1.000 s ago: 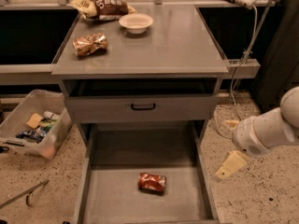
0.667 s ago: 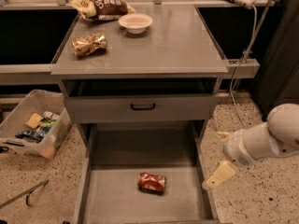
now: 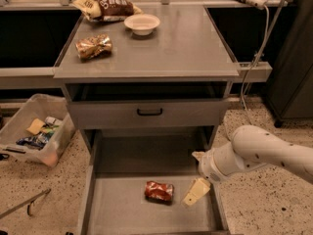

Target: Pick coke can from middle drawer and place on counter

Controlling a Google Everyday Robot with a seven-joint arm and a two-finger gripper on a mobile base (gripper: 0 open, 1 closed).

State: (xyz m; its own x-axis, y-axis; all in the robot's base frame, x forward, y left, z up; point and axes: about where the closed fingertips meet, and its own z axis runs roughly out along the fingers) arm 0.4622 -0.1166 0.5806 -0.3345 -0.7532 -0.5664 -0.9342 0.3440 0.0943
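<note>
Pincer [image 3: 191, 178] hangs low in the right part of the frame, at the end of a pale, rounded arm [image 3: 264, 153] that comes in from the right edge. Its cream fingers [image 3: 197, 191] are spread wide and it grips nothing. One points down and to the left over the floor of the middle drawer [image 3: 122, 214]; the other shows only as a short stub higher up by the drawer's right wall. The coke can [image 3: 159, 191] lies on its side on that drawer floor, lower centre of the frame, just left of the lower finger and apart from it. It is shiny red with pale streaks of lettering that cannot be read, and its surface looks uneven with glints of light. The drawer is pulled out toward the bottom edge, grey, with low side walls. Above it sits a shut drawer front [image 3: 149, 112] with a black handle. The grey desk [image 3: 186, 48] fills the upper middle of the frame. On it, toward the upper left, lies a dark brown chip bag [image 3: 105, 6] with white print too small to read. A white bowl [image 3: 142, 23] is just right of the bag, and a wrinkled gold-brown foil snack bag [image 3: 94, 46] is nearer the left edge. At the left of the frame a clear plastic bin [image 3: 61, 141] stands on the speckled floor [image 3: 264, 214].
</note>
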